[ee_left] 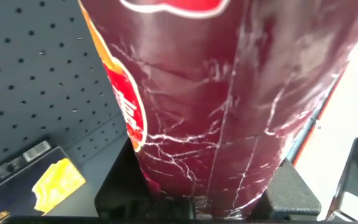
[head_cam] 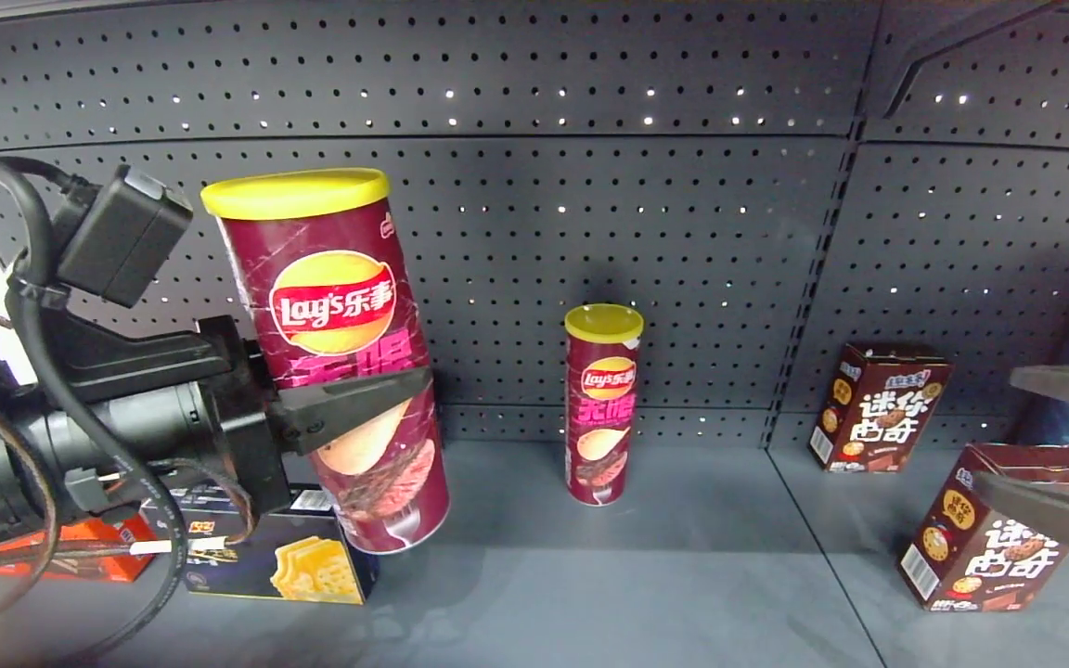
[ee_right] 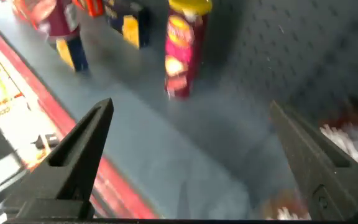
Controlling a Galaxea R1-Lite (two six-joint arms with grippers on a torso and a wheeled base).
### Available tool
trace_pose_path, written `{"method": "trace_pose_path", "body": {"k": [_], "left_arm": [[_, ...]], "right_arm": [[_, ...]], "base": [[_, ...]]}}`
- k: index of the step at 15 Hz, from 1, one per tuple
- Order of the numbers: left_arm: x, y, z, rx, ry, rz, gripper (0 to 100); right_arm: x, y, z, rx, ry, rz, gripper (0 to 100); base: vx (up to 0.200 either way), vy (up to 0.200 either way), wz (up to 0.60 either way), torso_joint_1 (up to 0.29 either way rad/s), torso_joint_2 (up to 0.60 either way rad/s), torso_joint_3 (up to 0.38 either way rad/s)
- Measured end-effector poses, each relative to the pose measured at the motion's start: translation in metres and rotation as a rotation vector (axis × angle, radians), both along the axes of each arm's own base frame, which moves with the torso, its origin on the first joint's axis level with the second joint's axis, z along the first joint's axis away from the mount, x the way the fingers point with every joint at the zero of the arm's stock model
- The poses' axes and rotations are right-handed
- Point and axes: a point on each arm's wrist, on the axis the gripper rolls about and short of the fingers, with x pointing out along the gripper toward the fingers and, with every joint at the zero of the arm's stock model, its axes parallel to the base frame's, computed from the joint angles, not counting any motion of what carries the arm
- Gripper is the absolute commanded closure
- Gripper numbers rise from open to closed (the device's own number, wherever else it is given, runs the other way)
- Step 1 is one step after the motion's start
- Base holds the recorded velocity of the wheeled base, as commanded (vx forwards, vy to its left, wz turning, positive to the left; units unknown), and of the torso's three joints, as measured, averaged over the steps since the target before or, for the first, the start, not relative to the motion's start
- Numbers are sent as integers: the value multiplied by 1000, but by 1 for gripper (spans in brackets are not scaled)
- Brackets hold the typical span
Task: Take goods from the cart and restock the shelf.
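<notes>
My left gripper [head_cam: 349,408] is shut on a tall maroon chip can [head_cam: 340,362] with a yellow lid, held slightly tilted just above the grey shelf [head_cam: 664,575] at its left side. The same can [ee_left: 229,106] runs between the two fingers in the left wrist view. A second, matching chip can [head_cam: 601,405] stands upright farther back at the shelf's middle, also visible as the standing can [ee_right: 182,50]. My right gripper [ee_right: 191,155] is open and empty over the shelf's right part, its fingertips [head_cam: 1054,385] entering from the right edge.
A dark blue cracker box [head_cam: 284,557] and an orange pack [head_cam: 89,547] lie under the held can at the left. Two brown cookie boxes [head_cam: 878,408] [head_cam: 998,538] stand at the right. The perforated back panel [head_cam: 646,232] closes the shelf behind; a red front edge [ee_right: 104,168] runs along it.
</notes>
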Motion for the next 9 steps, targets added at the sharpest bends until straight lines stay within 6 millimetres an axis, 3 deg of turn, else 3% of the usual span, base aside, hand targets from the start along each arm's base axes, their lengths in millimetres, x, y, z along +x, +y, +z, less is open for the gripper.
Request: {"method": "trace_pose_path", "body": {"k": [5,9], "left_arm": [[-5,5,-7,5,15,-45,100],[-6,7,-13,12,39,-43,100]], "right_arm": [[62,54,3,-10,2,17,0],[86,72,-8,-45,48,15,0]], "base": [[0,0,0,0,0,0],[0,0,0,0,0,0]]}}
